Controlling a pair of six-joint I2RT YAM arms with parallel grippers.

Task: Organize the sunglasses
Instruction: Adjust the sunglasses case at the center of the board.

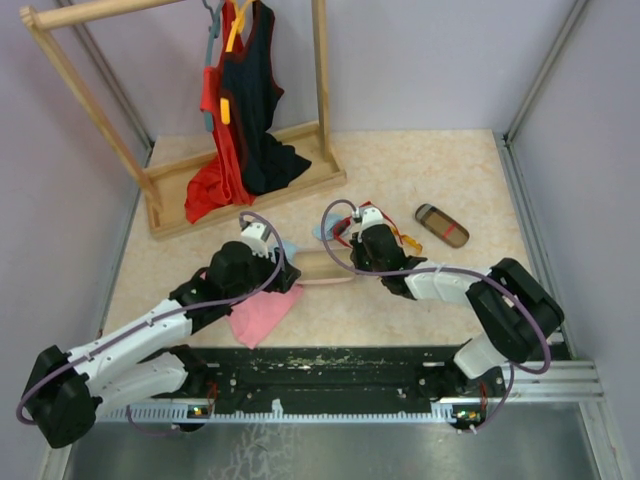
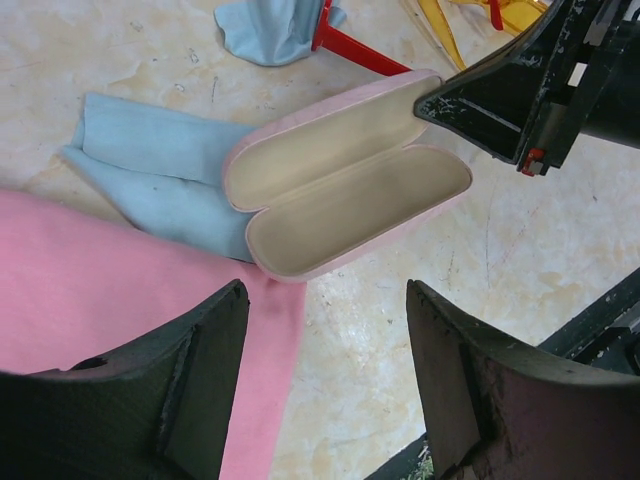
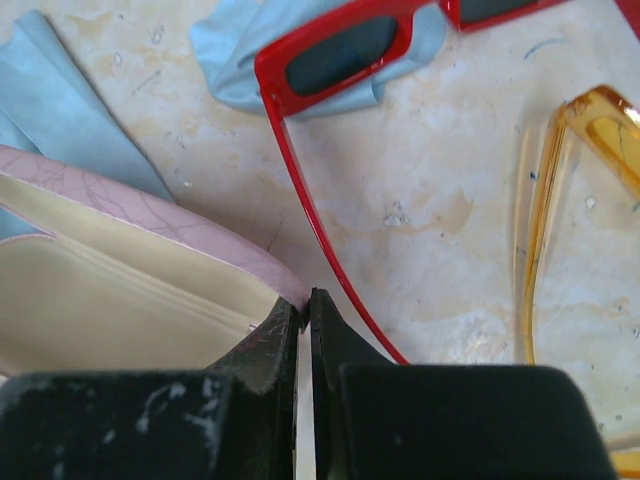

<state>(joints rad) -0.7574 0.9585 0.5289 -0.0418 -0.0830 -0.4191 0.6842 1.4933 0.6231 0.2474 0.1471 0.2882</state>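
Risk: your right gripper point(image 3: 305, 312), nearly shut, seemingly pinching the pink case point(image 2: 340, 190) rim, may snag the red sunglasses point(image 3: 340, 50). Yellow pair point(image 3: 600, 130) lies alongside, toward the far edge. Left gripper point(image 2: 325, 340) gapes empty.

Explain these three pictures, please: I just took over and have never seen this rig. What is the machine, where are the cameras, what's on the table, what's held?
The machine is two robot arms bolted at the near edge of the table. The wide picture looks down from above and behind them. The other two come from a camera on each wrist, so the dark shapes at the bottom are that arm's own claw. On the table lie an open pink case, red sunglasses, yellow sunglasses, blue cloths, a pink cloth, a brown case and a clothes rack. The right claw is shut on the pink case's rim. The left claw is open, facing the case, holding nothing.
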